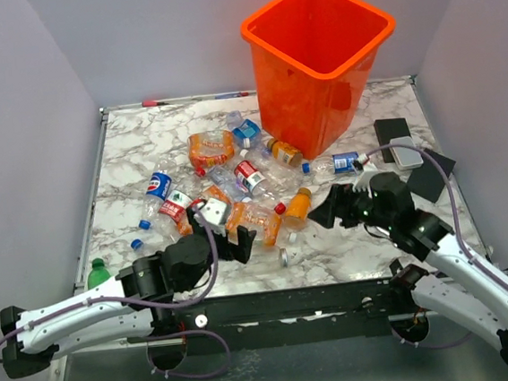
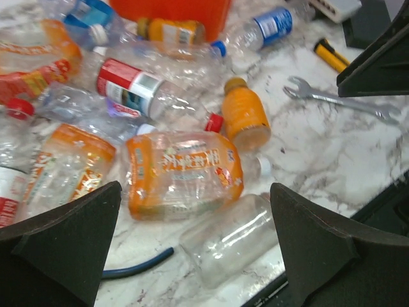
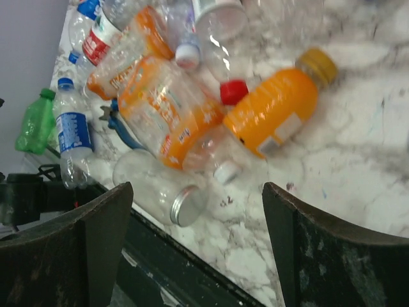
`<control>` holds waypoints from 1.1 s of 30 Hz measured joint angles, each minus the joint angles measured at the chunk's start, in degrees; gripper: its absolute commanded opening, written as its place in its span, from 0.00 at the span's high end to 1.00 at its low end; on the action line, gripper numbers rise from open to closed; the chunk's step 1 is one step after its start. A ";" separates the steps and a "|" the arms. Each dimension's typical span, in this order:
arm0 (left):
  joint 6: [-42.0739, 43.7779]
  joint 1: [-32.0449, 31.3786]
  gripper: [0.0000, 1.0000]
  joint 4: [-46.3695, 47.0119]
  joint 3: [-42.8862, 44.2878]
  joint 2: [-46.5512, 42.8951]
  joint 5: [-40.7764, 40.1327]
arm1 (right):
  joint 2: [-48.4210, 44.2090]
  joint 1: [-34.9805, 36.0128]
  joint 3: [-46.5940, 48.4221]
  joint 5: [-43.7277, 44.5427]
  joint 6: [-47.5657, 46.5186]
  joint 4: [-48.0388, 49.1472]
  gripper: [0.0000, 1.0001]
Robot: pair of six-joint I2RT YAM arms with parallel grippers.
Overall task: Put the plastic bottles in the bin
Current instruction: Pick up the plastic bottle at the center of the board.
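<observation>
Counting the plastic bottles (image 1: 235, 179), we find the lot lying loose on the marble bench (image 1: 133, 148), heaped near and left of the bin (image 1: 318, 58). One green bottle (image 1: 97, 273) sits apart at the near left edge. None shows inside the bin from above, so we judge nearly all the work left. Left end effector (image 2: 195, 190) spread wide, empty, hovering over a crushed orange-labelled bottle (image 2: 182, 169) on the heap's near side. Right end effector (image 3: 197, 187) also spread, holding nothing, right of the heap, facing an orange juice bottle (image 3: 278, 109).
</observation>
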 measured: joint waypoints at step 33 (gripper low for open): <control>-10.95 -0.46 0.01 3.85 -8.55 -11.82 -5.31 | 34.58 0.00 -7.56 8.22 27.50 24.92 0.35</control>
